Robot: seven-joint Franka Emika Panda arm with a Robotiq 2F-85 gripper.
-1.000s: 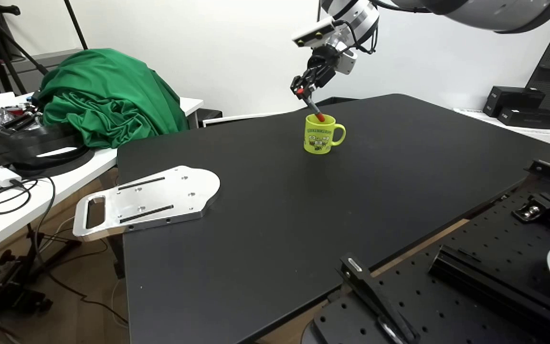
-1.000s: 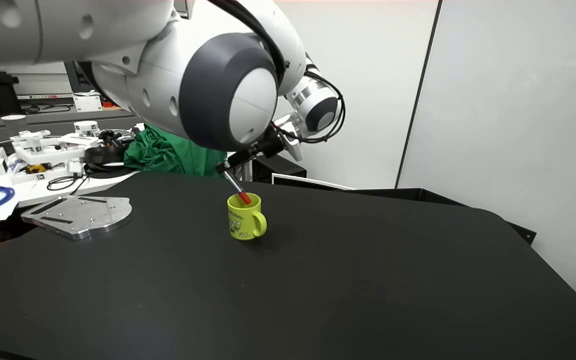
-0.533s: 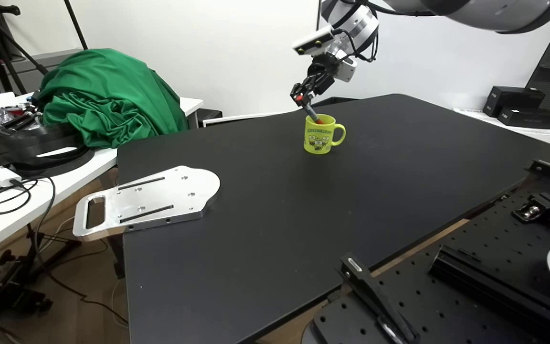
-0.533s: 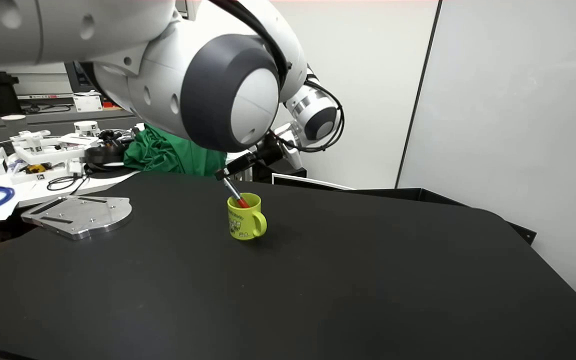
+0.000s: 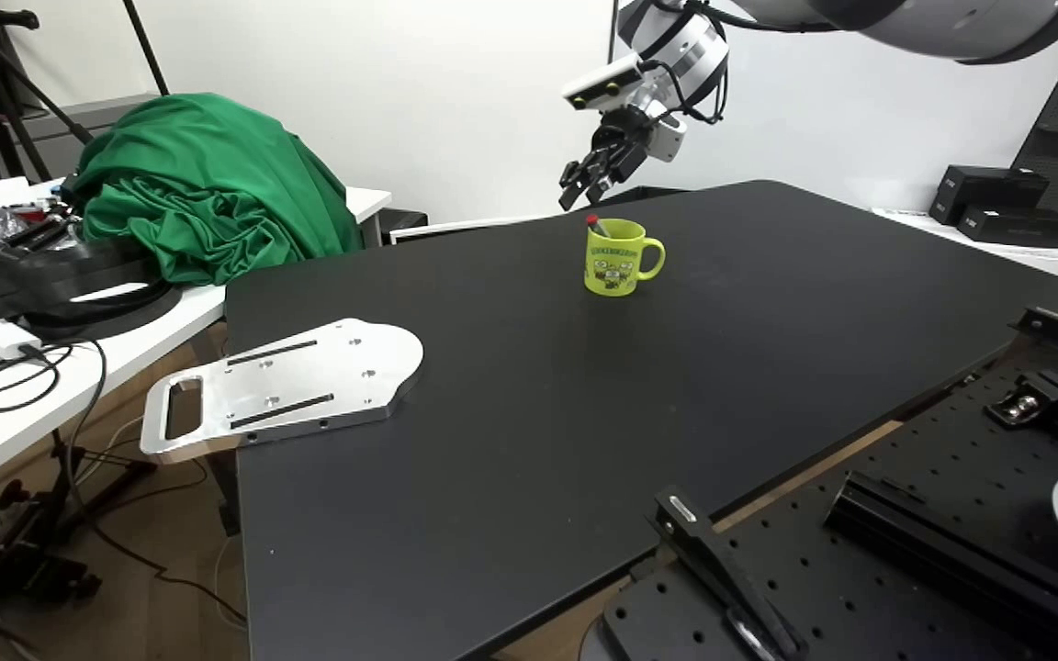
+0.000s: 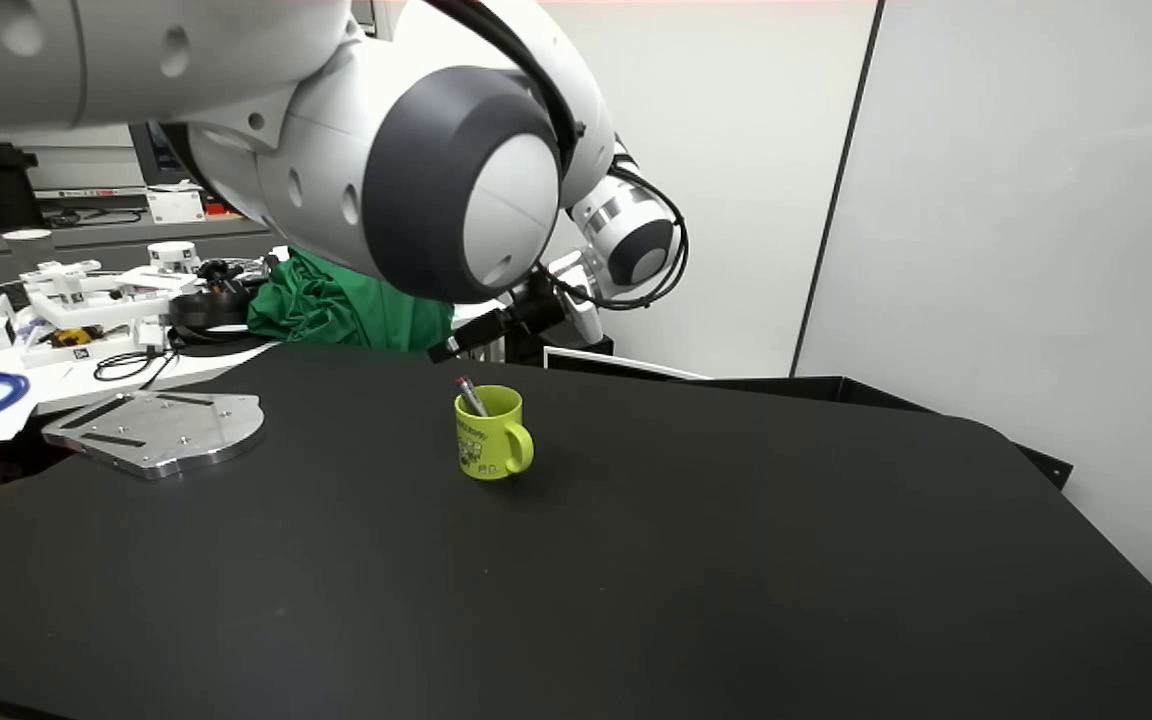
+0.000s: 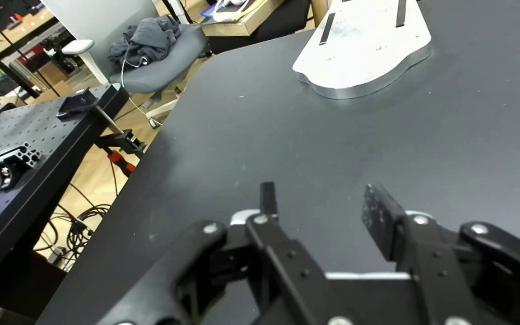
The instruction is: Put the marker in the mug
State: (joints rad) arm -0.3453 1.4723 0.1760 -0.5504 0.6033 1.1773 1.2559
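Note:
The yellow-green mug (image 5: 610, 263) stands upright on the black table in both exterior views (image 6: 482, 446), its handle on the right. The grey marker (image 5: 598, 227) with a red end leans inside the mug, its red end sticking out above the left rim; it also shows in an exterior view (image 6: 473, 399). Its lower part is hidden in the mug. My gripper (image 5: 580, 196) is just above and to the left of the mug, apart from the marker. In the wrist view the fingers (image 7: 318, 197) are spread with nothing between them. The wrist view shows neither mug nor marker clearly.
A silver metal plate (image 5: 309, 381) lies at the table's left edge; it also shows in the wrist view (image 7: 364, 49). A green cloth (image 5: 208, 193) is heaped on a white side table. A black perforated bench (image 5: 942, 459) borders the table's near right side.
My gripper has moved slightly down and opened, letting go of the marker. The marker has dropped into the mug and now leans on its left rim. The mug has not moved.

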